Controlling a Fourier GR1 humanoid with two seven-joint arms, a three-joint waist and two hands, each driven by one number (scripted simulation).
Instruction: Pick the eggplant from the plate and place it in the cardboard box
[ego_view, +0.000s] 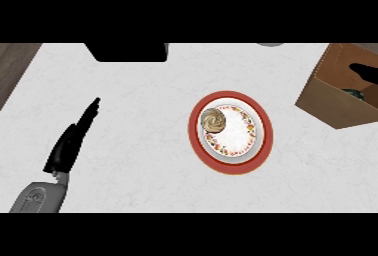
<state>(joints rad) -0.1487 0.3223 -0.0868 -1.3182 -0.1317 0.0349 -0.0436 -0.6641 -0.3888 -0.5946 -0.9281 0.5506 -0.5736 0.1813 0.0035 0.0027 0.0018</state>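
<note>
Left hand (70, 145) at left, fingers (90, 112) straight, together; right hand (363, 72) a dark shape inside cardboard box (325, 95), edge-cropped, state indiscernible

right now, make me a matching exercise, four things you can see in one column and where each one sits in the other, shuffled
Things:
1. left hand
2. plate
3. cardboard box
4. brown swirled item

Places:
a. on the plate, toward its left side
b. upper right of the view
c. left of the view, fingers straight
d. middle of the view

Pairs: 1-c, 2-d, 3-b, 4-a
</note>
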